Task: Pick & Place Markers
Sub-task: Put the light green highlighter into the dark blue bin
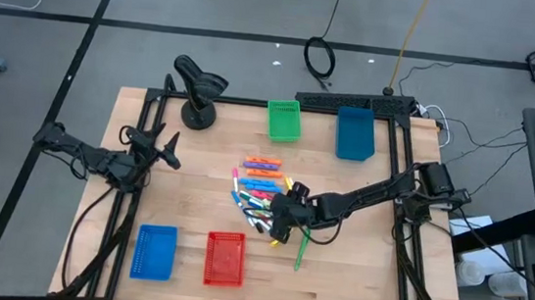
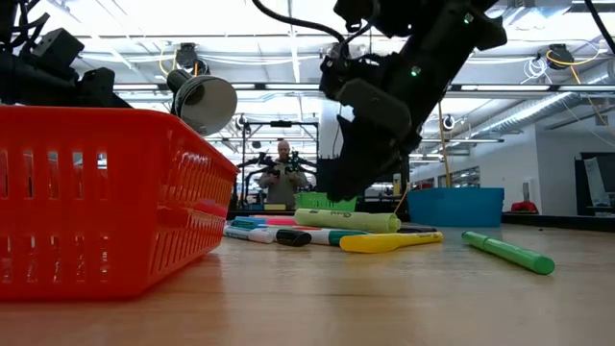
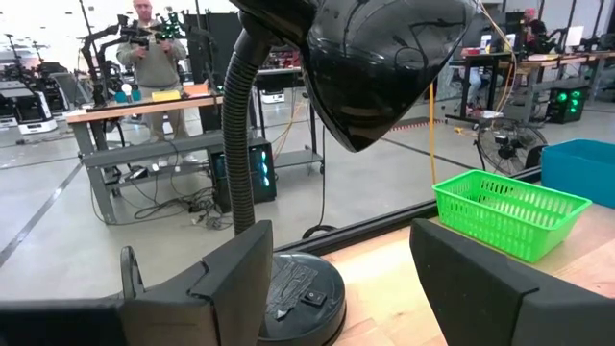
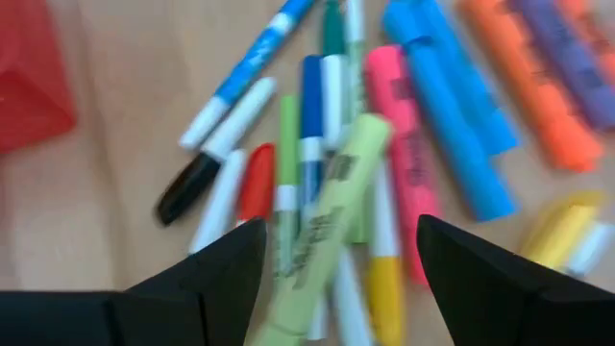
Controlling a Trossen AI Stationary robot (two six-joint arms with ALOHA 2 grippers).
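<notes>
A wooden table [image 1: 354,277] seen from above, with two dark robot arms. The markers [image 1: 260,184] lie in a loose heap just right of the table's centre: orange, blue and pink ones toward twelve o'clock, thinner white-bodied pens toward six. One green marker [image 1: 302,249] lies apart from the heap at about five o'clock.

The right gripper [image 1: 278,222] hangs low over the six o'clock edge of the heap, its fingers spread wide with nothing between them. In its wrist camera a pale yellow-green highlighter [image 4: 322,235] lies in the gap between the fingertips.

This looks like the approach before a pick. The next move likely calls for a short descent so the fingers straddle that one highlighter, not its neighbours, which touch it on both sides.

The left gripper [image 1: 171,149] waits at the table's nine o'clock side, fingers apart and empty, beside a black desk lamp [image 1: 198,86]. A red basket [image 1: 224,259] and a blue basket [image 1: 154,251] sit toward seven o'clock; a green basket [image 1: 284,119] and a teal bin [image 1: 355,133] toward twelve and one.
</notes>
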